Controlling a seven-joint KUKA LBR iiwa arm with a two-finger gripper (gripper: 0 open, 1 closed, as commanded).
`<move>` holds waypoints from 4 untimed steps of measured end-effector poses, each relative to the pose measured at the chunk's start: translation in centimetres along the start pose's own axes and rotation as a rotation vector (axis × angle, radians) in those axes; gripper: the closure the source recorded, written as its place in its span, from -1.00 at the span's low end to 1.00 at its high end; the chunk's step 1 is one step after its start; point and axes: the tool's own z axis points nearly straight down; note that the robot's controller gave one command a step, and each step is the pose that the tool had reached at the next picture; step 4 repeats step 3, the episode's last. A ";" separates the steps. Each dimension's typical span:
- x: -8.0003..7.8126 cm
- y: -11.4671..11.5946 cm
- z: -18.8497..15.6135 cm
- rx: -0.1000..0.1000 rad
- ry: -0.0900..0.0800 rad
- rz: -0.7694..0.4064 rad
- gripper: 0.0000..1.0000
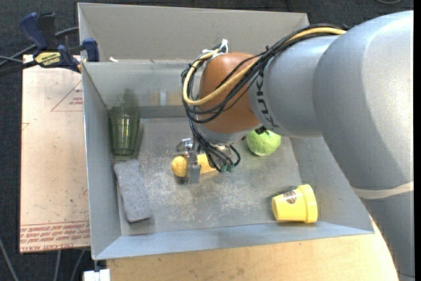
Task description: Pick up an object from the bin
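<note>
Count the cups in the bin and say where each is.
2. A green cup lies on its side by the left wall; a yellow cup lies on its side front right. The arm could hide more.

My orange cover (223,92) and cables (188,85) hide most of my gripper (193,166). The yellow thing (178,167) beneath it is half covered, its kind unclear to me. The green ball (264,143) lies partly under my arm (342,89), which blocks the right wall of the bin (99,141) and runs off the right edge.

The bin (223,204) is matt, scuffed metal — the green cup (123,131) see-through plastic, the grey pad (131,191) rough cloth.
</note>
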 end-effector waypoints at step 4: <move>1.4 0.0 -20.2 -0.002 -0.007 0.041 1.00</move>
